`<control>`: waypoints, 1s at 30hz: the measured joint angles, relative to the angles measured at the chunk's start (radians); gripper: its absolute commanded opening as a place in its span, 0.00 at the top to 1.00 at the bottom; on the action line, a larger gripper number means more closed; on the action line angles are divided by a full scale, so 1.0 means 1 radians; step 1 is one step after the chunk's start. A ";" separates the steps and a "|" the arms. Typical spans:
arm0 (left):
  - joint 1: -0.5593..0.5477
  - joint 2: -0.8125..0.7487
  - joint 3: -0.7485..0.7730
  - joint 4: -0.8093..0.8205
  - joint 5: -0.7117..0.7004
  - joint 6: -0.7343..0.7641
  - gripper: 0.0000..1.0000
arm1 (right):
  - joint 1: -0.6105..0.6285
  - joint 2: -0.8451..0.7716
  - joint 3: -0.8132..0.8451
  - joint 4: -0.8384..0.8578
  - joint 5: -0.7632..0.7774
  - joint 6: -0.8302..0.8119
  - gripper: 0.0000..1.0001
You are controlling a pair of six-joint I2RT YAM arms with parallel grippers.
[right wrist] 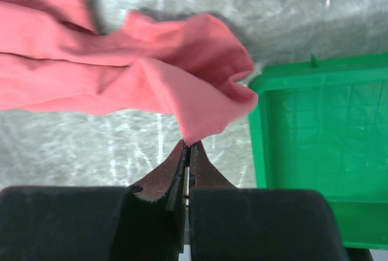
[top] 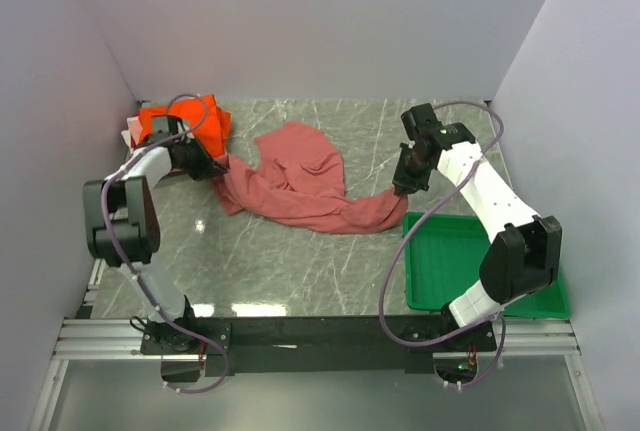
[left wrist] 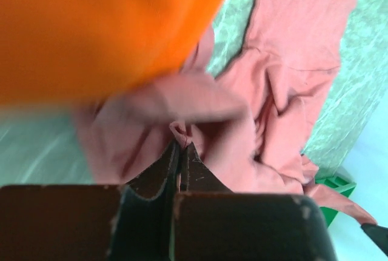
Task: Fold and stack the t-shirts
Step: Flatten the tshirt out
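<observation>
A large crumpled brick-red t-shirt (top: pixel 300 181) lies across the middle of the marble table. My left gripper (top: pixel 218 167) is shut on its left edge, and in the left wrist view (left wrist: pixel 182 146) the cloth (left wrist: pixel 267 91) bunches at the jaw tips. My right gripper (top: pixel 400 189) is shut on the shirt's right corner (right wrist: pixel 200 125), pinched at the jaw tips (right wrist: pixel 189 145). A bright orange t-shirt (top: pixel 185 119) lies folded at the back left, just behind the left gripper; it fills the top of the left wrist view (left wrist: pixel 103 25). A white cloth edge (top: pixel 131 133) peeks out beside it.
A green plastic tray (top: pixel 455 261) sits at the front right, close under my right arm; its rim shows in the right wrist view (right wrist: pixel 315 152). Grey walls close in the table on the left, back and right.
</observation>
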 measured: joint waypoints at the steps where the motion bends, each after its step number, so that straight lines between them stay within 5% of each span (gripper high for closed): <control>1: 0.010 -0.037 -0.011 -0.018 -0.009 0.003 0.99 | 0.000 0.000 0.017 -0.003 -0.003 -0.002 1.00; 10: 0.133 -0.387 -0.091 -0.153 -0.093 0.044 0.99 | 0.000 0.000 0.174 -0.046 -0.032 -0.039 1.00; 18: 0.211 -0.463 -0.063 -0.244 -0.103 0.046 1.00 | -0.002 0.007 0.358 -0.119 -0.040 -0.070 1.00; 30: 0.210 -0.401 0.473 -0.259 -0.090 -0.037 0.99 | -0.056 0.179 0.985 -0.187 -0.067 -0.097 1.00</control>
